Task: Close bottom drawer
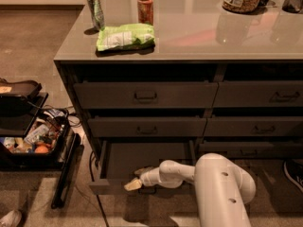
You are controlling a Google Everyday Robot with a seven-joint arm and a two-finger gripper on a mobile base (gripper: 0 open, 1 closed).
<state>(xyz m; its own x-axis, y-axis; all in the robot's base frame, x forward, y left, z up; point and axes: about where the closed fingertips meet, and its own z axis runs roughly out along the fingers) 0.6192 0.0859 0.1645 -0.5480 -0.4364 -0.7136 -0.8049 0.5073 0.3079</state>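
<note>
Inspection from the remote station, all positions taken from the desk (213, 37)

1. The desk is a dark grey-brown cabinet with a smooth, glossy grey top and two columns of flat-fronted drawers, each with a small metal pull.
2. The bottom drawer (151, 156), lowest in the desk's wider left column, stands pulled out from the desk's face; its shallow rectangular interior is exposed. The two drawers above it sit flush or nearly so.
3. The claw (134, 184) is low at the desk's front, at the outer front edge of the bottom drawer near its middle. It is pale and tapered. It is partly spread.
4. The arm (222, 188), rounded, smooth and white, reaches in from the desk's lower right.
5. On the desk's top, left end: a crinkled green snack bag (125, 36) lying flat, an upright red can (146, 8) behind it, and a dented silver-green can (96, 11) at the corner.
6. On the floor left of the desk: an open black case (28, 148) holding mixed small items
</note>
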